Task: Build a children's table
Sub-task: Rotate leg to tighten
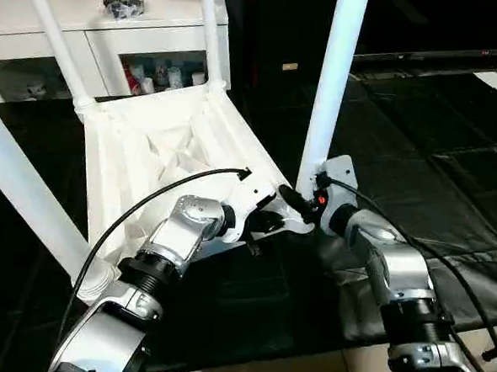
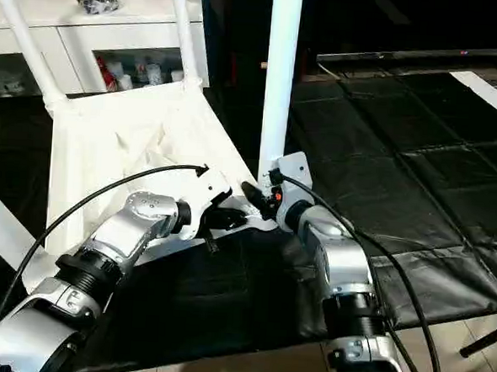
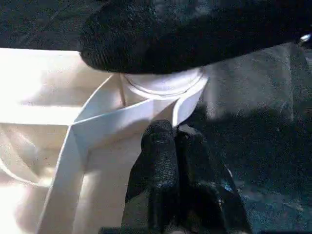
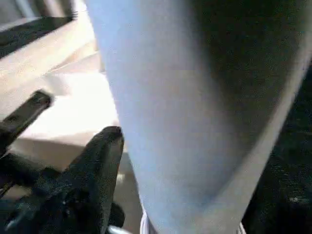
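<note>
The children's table (image 1: 161, 160) is lying upside down on a black-covered work table (image 1: 435, 164), its ribbed underside facing up and four white legs rising from its rounded corner sockets. The near-right leg (image 1: 332, 81) is standing upright in its corner socket (image 3: 163, 85), directly ahead of both arms. The left gripper (image 3: 174, 146) is resting at the table's rim just below that socket, its two black fingers closed on the thin rim. The right gripper (image 1: 302, 204) is reaching in at the base of the near-right leg; the right wrist view is showing one black finger (image 4: 100, 165) lying against the side of the leg, but whether this claw is grasping the leg or merely touching it cannot be told. Behind the table, a white cabinet (image 1: 89, 24) with glass doors is standing against the far edge of the work table.
</note>
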